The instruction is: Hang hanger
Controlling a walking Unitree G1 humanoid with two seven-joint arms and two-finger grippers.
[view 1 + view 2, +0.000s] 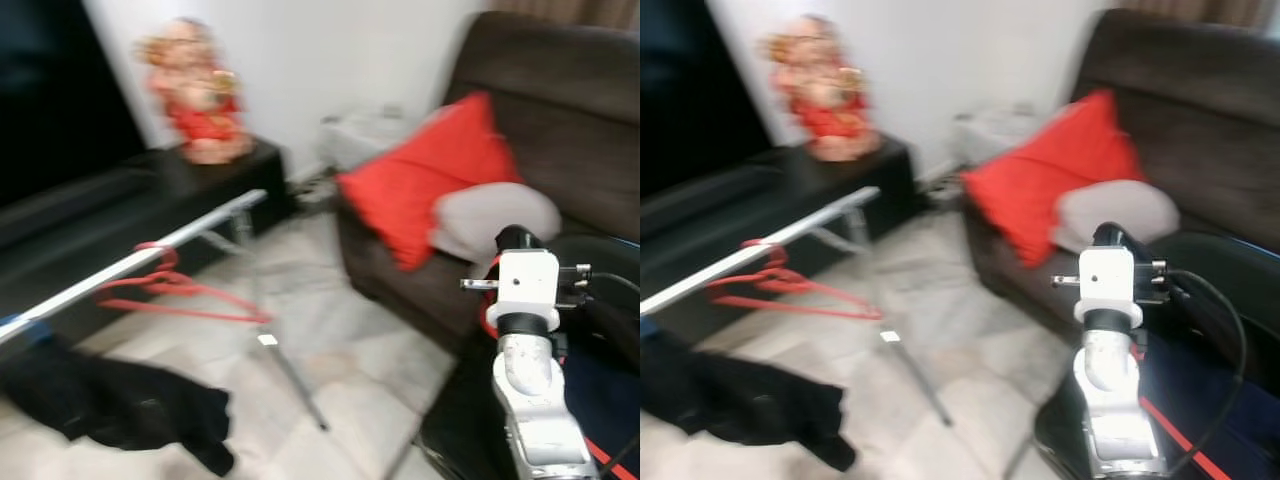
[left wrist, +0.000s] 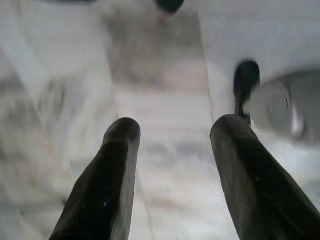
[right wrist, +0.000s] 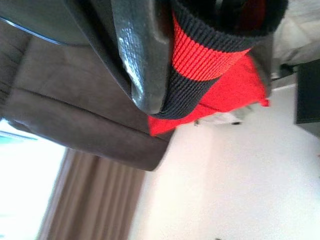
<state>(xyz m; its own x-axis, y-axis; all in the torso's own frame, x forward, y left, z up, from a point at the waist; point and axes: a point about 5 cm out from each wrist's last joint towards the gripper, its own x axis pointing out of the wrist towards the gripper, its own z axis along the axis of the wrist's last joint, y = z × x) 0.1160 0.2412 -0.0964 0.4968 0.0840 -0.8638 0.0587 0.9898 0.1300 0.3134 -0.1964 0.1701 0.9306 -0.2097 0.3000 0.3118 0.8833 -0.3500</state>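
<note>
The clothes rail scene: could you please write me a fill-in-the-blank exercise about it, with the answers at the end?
1. The hanger on the rail is ____ in colour.
2. The black garment hangs from the ____.
3. The left gripper has its fingers ____.
4. The red cushion rests on the ____.

Answers: red; rail; open; sofa
</note>
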